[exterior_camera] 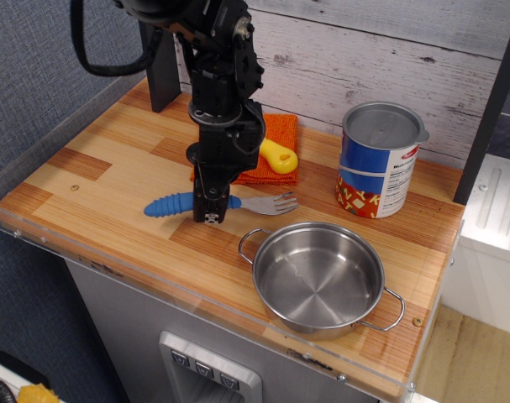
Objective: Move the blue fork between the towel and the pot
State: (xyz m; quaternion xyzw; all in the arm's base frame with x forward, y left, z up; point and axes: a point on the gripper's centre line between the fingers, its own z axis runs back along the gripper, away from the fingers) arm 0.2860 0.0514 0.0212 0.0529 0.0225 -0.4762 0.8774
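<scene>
The blue fork (175, 204) has a ribbed blue handle pointing left and silver tines (276, 203) pointing right. It lies low over the wooden counter, between the orange towel (271, 147) behind it and the steel pot (318, 278) in front right. My black gripper (211, 210) comes down from above and is shut on the fork's middle. The arm hides the towel's left part. Whether the fork touches the counter I cannot tell.
A yellow-handled white knife (277, 156) lies on the towel, its blade hidden by the arm. A blue-labelled tin can (380, 159) stands at the back right. A clear plastic rim (112, 273) edges the counter. A plank wall stands behind.
</scene>
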